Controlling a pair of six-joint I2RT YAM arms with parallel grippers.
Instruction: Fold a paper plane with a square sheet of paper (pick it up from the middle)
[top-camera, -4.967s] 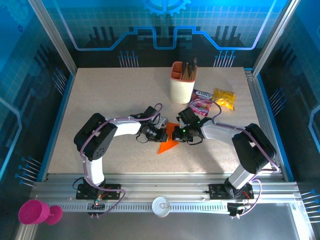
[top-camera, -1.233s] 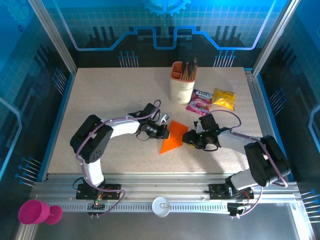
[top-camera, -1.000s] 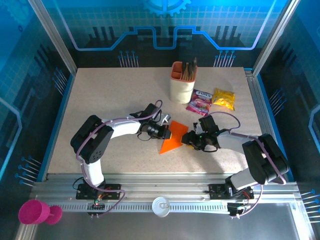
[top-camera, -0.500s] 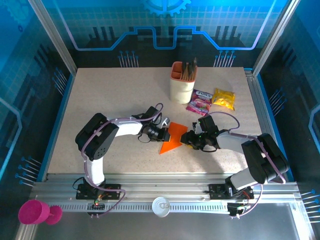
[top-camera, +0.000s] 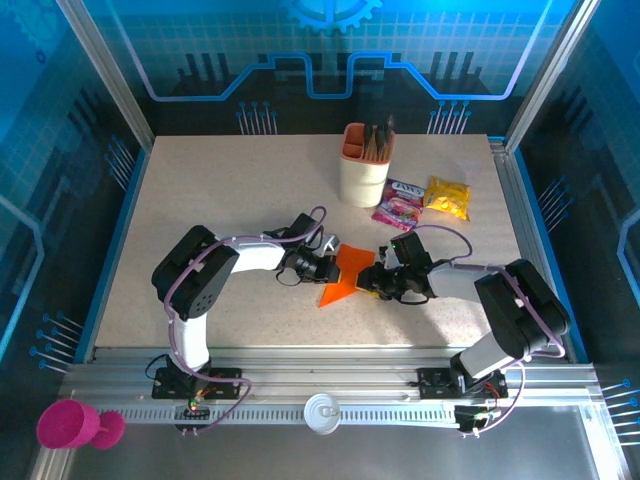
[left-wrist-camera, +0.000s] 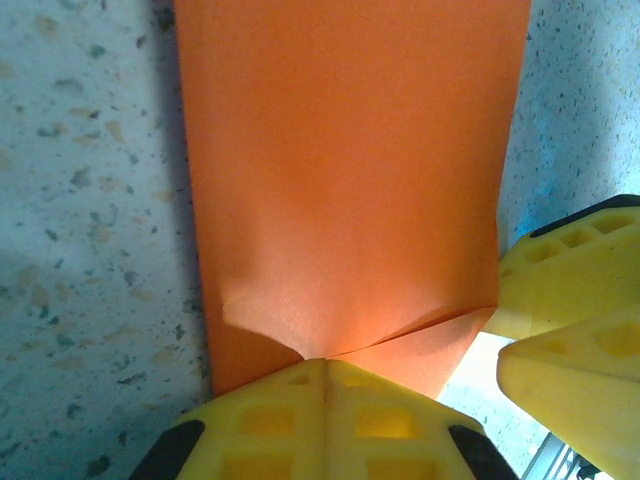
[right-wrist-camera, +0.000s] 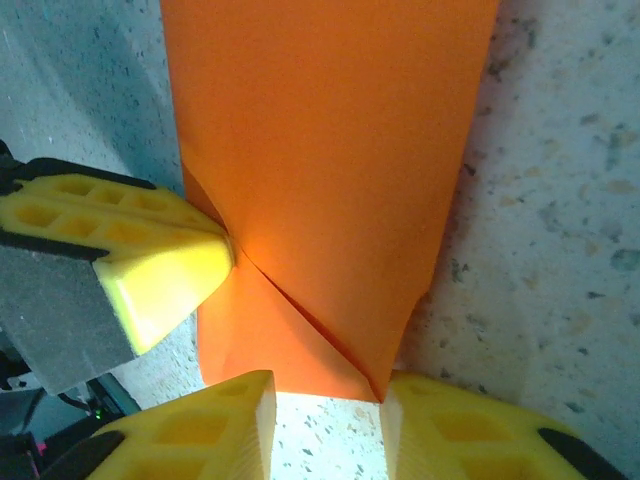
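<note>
Midway along the table (top-camera: 220, 200), somewhat closer to its near edge than to its far edge, the orange sheet of paper (top-camera: 346, 270) lies partly folded, with both arms meeting over it. On the sheet's left side, the left gripper (left-wrist-camera: 325, 372) has its 2 yellow fingers pressed together on the paper's edge, and a small dimple shows in the sheet just ahead of them. Opposite it, the right gripper (right-wrist-camera: 325, 405) has its fingers apart, and a pointed, layered corner of the sheet sits at the mouth of the gap, touching 1 finger's inner edge but not clamped. The step in hand looks like taking hold of that corner to carry a fold. To do it well, the left clamp should serve as a fixed anchor while the right gripper reaches further in, so that both layers sit well between the pads before they close. Pulling away from the anchor risks tearing or buckling such thin paper, so the corner is better lifted only slightly, swung over, and pressed flat against the table to set the crease.
</note>
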